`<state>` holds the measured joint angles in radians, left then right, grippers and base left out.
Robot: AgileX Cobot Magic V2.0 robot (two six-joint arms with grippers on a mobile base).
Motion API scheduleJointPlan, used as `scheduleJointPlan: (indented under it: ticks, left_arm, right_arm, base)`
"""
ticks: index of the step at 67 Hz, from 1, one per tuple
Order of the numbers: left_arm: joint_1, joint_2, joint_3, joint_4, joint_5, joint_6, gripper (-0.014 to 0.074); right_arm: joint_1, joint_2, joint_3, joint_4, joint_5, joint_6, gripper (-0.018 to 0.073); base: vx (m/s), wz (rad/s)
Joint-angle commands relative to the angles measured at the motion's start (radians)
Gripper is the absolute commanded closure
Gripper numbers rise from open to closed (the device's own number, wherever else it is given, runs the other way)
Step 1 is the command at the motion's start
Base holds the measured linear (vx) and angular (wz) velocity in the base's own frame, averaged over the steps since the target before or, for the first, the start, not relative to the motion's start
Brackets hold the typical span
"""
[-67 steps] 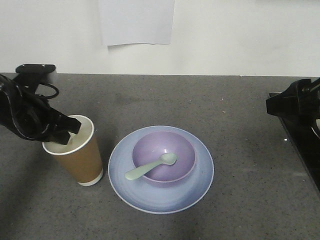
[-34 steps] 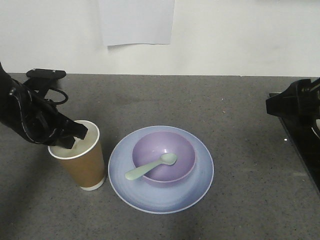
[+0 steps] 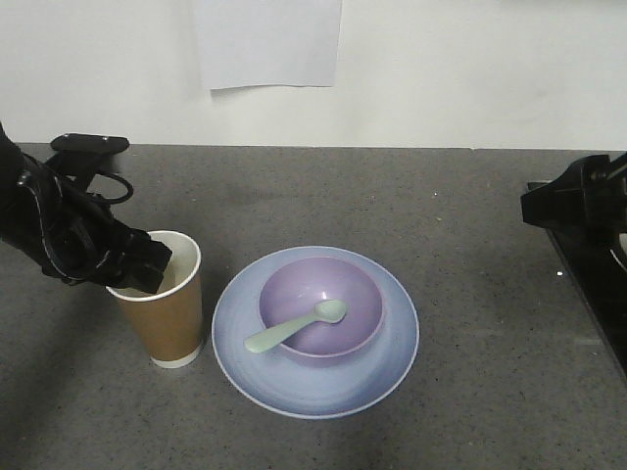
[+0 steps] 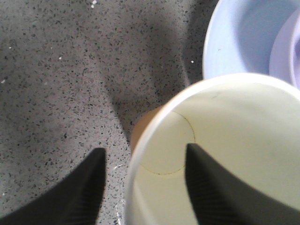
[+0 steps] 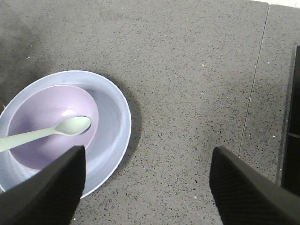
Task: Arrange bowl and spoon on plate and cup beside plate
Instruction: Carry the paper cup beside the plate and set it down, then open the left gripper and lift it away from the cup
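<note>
A dark grey speckled stone-look counter (image 3: pixel 470 225) fills most of what can be seen, its surface flecked with fine black and white grains. Along the far edge it meets a plain off-white wall (image 3: pixel 470 69). A pale rectangular sheet of paper (image 3: pixel 266 41) is stuck flat to that wall, hanging left of centre, with its lower edge well above the counter line. In the right wrist view a thin straight seam (image 5: pixel 254 84) runs down the counter surface near the right side, and a dark strip (image 5: pixel 293 117) borders the counter at the picture's right edge. Soft shadows darken the counter on the left.
</note>
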<state>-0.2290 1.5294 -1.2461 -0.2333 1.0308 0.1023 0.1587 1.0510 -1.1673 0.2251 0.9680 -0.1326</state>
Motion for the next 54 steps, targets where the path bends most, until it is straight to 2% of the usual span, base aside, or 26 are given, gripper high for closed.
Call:
scheduleJointPlan:
  ticks: [1,7,24,36,43,54]
  left_arm:
    - [-0.006,-0.031,-0.046,-0.016,-0.022,-0.009,0.0115]
    - [-0.006,-0.032,-0.075,-0.016,-0.013,-0.012,0.0088]
    - [-0.006,-0.045,-0.170,-0.015,0.057,-0.015,0.0087]
    - [-0.006,-0.130,-0.189,-0.003,0.054,-0.033,0.0094]
    - [-0.006,-0.194,-0.189,0.044,0.038,-0.074,0.0100]
    - [-0.006,-0.301,-0.189,0.183,-0.004,-0.187,0.0101]
  right_arm:
    - [-0.005,-0.013,-0.027,0.014,-0.053,-0.002,0.0021]
    - [-0.005,-0.013,-0.027,0.014,-0.053,-0.002,0.0021]
    - [-0.005,-0.013,-0.027,0.014,-0.053,-0.002,0.0021]
    - [-0.005,-0.013,-0.027,0.014,-0.046,-0.002,0.0021]
    - [-0.005,-0.013,-0.027,0.014,-0.030,-0.002,0.0021]
    - [-0.005,-0.015,-0.027,-0.002,-0.024,-0.001,0.0021]
  base:
    - [0.00,0.00]
    - [0.00,0.00]
    - [0.00,0.00]
    - [0.00,0.00]
    - [0.00,0.00]
    - [0.00,0.00]
